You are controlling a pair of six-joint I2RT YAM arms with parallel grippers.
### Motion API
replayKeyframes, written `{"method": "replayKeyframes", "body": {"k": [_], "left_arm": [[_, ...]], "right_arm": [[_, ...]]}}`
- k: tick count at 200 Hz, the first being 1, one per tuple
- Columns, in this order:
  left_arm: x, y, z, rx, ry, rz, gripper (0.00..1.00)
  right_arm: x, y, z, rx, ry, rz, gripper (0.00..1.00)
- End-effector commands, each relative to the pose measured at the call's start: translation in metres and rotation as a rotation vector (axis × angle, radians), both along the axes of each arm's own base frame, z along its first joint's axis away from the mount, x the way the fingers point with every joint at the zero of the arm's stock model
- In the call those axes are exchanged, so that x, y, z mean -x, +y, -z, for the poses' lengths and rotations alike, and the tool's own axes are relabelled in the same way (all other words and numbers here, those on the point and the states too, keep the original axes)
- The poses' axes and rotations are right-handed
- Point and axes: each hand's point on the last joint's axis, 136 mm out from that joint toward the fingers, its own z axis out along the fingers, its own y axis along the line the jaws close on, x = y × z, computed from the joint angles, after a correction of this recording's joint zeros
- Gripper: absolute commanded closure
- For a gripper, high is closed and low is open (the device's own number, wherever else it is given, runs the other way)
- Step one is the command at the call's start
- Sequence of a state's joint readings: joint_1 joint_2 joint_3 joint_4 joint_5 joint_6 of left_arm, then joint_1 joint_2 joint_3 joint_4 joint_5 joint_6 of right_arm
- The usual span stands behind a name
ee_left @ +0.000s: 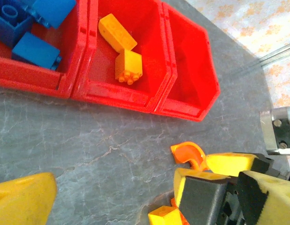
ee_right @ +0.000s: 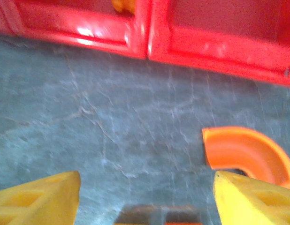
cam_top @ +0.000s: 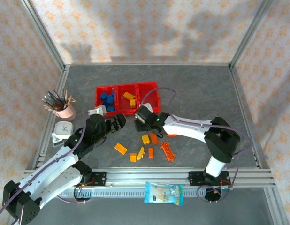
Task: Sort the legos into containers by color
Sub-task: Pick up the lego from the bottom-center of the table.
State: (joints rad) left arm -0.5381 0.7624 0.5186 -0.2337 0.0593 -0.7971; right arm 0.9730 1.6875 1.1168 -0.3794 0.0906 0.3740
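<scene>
Spotted a blue packet (cam_top: pixel 163 193) lying on the metal rail at the very front, between the two arm bases. Just past it, near the middle of the tabletop's (cam_top: pixel 201 89) front edge, found the loose bricks (cam_top: pixel 141 153) scattered, yellow and orange mixed. Noted a ladder-like orange piece (cam_top: pixel 167 151) at the right end of the scatter and a flat orange brick (cam_top: pixel 120 148) at the left end. Saw the red tray (cam_top: pixel 148 97) further back, about midway to the far edge, its three compartments side by side. Made out blue bricks (cam_top: pixel 107 99) in the left compartment and two yellow bricks (ee_left: pixel 128 65) in the middle one. Found the left gripper (cam_top: pixel 118 120) between the scatter and the tray, near the tray's front wall, fingers spread and holding nothing. Found the right gripper (ee_right: pixel 146 177) close beside it, facing the tray, fingers (ee_right: pixel 37 199) likewise wide apart with nothing gripped. Noticed a curved orange piece (ee_right: pixel 246 152) resting on the tabletop just ahead of the right-hand finger, near the tray's front wall but apart from it. Could not tell whether it touched that finger. Picked out a pink cup (cam_top: pixel 65 111) of pens near the left edge, and a small white device (cam_top: pixel 63 130) just in front of it.
</scene>
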Motion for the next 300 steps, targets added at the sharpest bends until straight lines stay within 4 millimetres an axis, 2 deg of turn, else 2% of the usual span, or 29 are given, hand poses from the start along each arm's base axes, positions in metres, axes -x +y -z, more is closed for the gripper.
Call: {"method": "replayKeyframes", "body": {"k": [1, 40, 77, 112, 177, 239, 273, 300], "left_arm": [[0.0, 0.001, -0.005, 0.045, -0.037, -0.038, 0.01], [0.006, 0.01, 0.005, 0.044, -0.029, -0.069, 0.01], [0.009, 0.016, 0.014, 0.024, -0.011, -0.093, 0.01], [0.01, 0.018, 0.017, 0.019, -0.004, -0.101, 0.01], [0.011, 0.023, 0.02, 0.004, 0.005, -0.12, 0.01], [0.012, 0.024, 0.02, 0.003, 0.005, -0.125, 0.01], [0.011, 0.025, 0.017, 0.003, -0.003, -0.127, 0.01], [0.009, 0.026, 0.007, 0.002, -0.03, -0.13, 0.01]], "right_arm": [[0.015, -0.01, -0.001, -0.033, 0.019, 0.044, 0.24], [0.038, -0.013, 0.021, -0.025, 0.081, 0.045, 0.2], [0.053, -0.008, 0.036, -0.032, 0.115, 0.024, 0.21], [0.055, 0.003, 0.039, -0.004, 0.102, -0.005, 0.29], [0.055, 0.01, 0.042, 0.012, 0.098, -0.028, 0.48], [0.049, 0.013, 0.049, 0.051, 0.084, -0.042, 0.62], [0.045, 0.017, 0.04, 0.036, 0.063, -0.045, 0.7], [0.033, 0.024, 0.012, 0.017, -0.007, -0.048, 0.71]]}}
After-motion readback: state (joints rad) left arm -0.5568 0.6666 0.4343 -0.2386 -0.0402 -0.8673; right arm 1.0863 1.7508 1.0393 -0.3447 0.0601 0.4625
